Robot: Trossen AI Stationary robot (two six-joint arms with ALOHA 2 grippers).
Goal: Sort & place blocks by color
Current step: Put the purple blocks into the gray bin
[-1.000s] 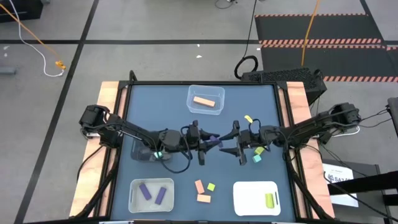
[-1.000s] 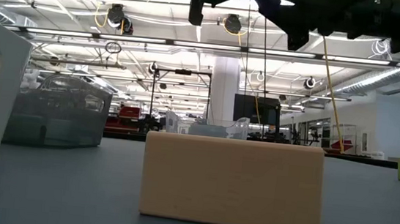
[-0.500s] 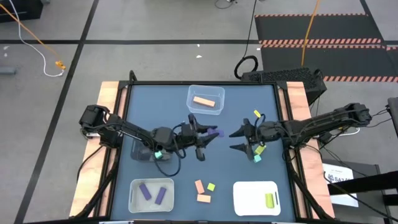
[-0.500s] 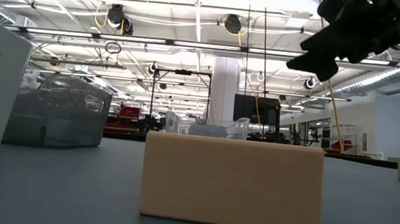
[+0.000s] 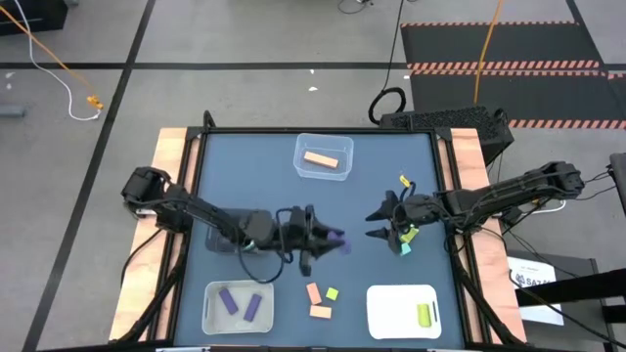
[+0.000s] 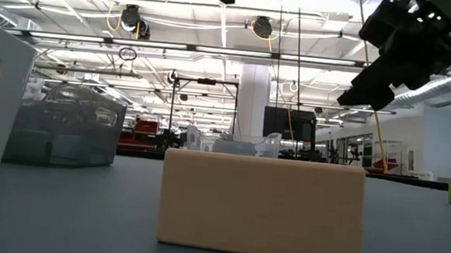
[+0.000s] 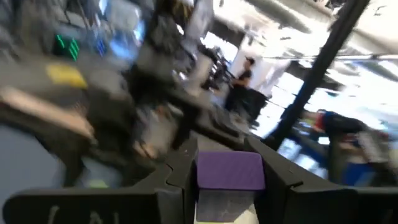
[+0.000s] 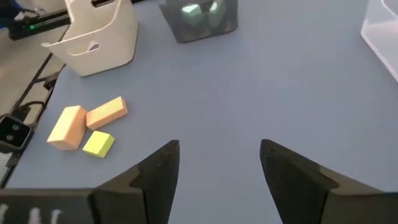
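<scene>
Blue-grey table with wooden side rails carries all items, seen from above. Nearest the front edge: a light grey rectangular bin at front left holding two purple bars; a white rectangular bin at front right holding a yellow-green bar. Between the bins lie two pale orange blocks and a small yellow-green cube, close together. At mid-table, the left tool is clamped on a small purple block, held clear of the surface; the left wrist view shows the block pinched between both fingers. The right tool hangs to the right with fingers spread, holding nothing. Just beside it lie a teal cube and yellow-green pieces. Farthest back, a clear rectangular tray holds one pale orange bar
</scene>
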